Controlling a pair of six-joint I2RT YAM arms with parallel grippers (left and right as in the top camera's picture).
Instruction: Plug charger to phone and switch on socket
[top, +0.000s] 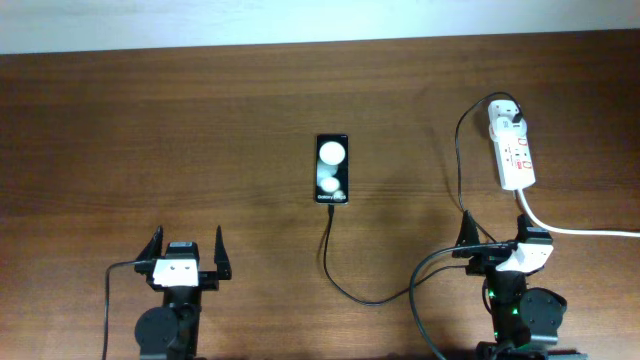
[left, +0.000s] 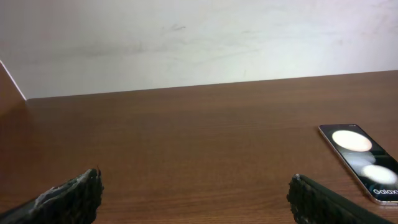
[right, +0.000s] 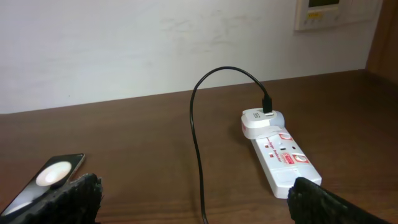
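The left gripper (top: 188, 240) and right gripper (top: 495, 235) rest spread and empty at the worktop (top: 200, 120) edge. The charger (top: 325, 245) curves past the right gripper to the phone (top: 332, 168) at centre; beyond, its plug sits in the socket (top: 513, 150).

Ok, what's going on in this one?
Neither arm is handling anything: the left gripper and right gripper are both open and empty. The charger runs from the socket to the near end of the phone. Whether it's seated, or the socket is on, I can't tell.
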